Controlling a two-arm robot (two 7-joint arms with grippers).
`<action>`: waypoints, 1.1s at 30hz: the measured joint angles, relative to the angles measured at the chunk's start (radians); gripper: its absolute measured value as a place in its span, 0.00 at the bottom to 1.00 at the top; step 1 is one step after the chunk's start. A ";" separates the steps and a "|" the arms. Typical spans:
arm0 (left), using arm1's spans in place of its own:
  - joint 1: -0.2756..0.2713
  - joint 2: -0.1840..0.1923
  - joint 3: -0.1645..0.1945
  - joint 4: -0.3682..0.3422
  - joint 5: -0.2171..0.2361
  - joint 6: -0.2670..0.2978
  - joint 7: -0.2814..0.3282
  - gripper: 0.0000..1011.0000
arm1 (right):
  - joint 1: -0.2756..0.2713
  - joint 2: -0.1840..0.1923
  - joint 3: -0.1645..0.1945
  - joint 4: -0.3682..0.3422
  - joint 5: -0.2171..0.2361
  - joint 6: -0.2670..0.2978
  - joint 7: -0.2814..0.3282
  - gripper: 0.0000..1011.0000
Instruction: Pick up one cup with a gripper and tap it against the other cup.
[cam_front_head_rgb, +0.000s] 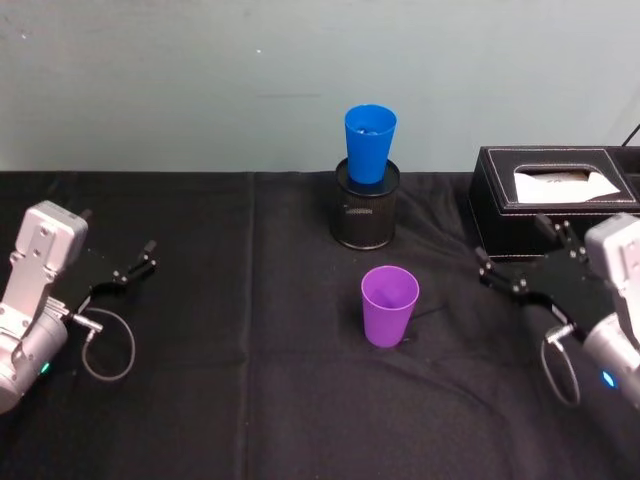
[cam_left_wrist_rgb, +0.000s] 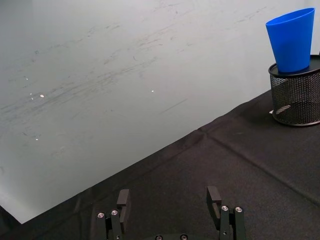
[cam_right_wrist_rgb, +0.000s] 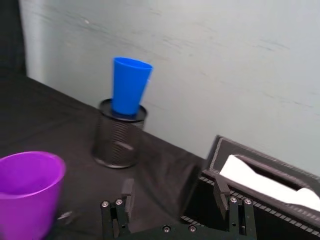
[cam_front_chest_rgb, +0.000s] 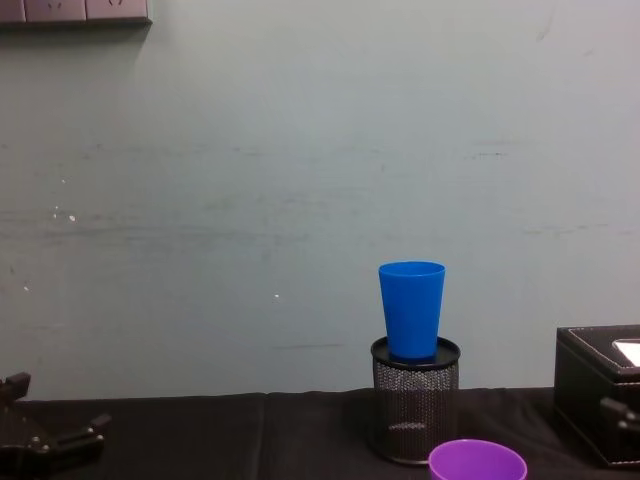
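Observation:
The purple cup (cam_front_head_rgb: 389, 305) stands upright on the black cloth in the middle of the table; its rim shows low in the chest view (cam_front_chest_rgb: 477, 462) and it looms close in the right wrist view (cam_right_wrist_rgb: 27, 192). Behind it the blue cup (cam_front_head_rgb: 369, 143) (cam_front_chest_rgb: 412, 308) (cam_right_wrist_rgb: 129, 86) (cam_left_wrist_rgb: 292, 40) sits upright on the flat top of an upturned black wire-mesh pen holder (cam_front_head_rgb: 365, 205). My right gripper (cam_front_head_rgb: 512, 250) (cam_right_wrist_rgb: 174, 189) is open to the right of the purple cup, apart from it. At the table's left my left gripper (cam_front_head_rgb: 135, 262) (cam_left_wrist_rgb: 168, 197) lies open and holds nothing.
A black tissue box (cam_front_head_rgb: 555, 200) (cam_right_wrist_rgb: 260, 200) with a white tissue stands at the back right, just behind the right gripper. A pale wall runs along the table's far edge. Black cloth covers the whole table (cam_front_head_rgb: 250, 400).

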 joint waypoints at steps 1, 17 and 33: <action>0.000 0.000 0.000 0.000 0.000 0.000 0.000 0.99 | -0.011 0.003 0.003 -0.009 0.003 -0.004 0.005 0.99; 0.000 0.000 0.000 0.000 0.000 0.000 0.000 0.99 | -0.172 0.013 -0.022 -0.082 0.075 -0.099 0.181 0.99; 0.000 0.000 0.000 0.000 0.000 0.000 0.000 0.99 | -0.047 -0.103 -0.048 0.038 0.097 -0.021 0.295 0.99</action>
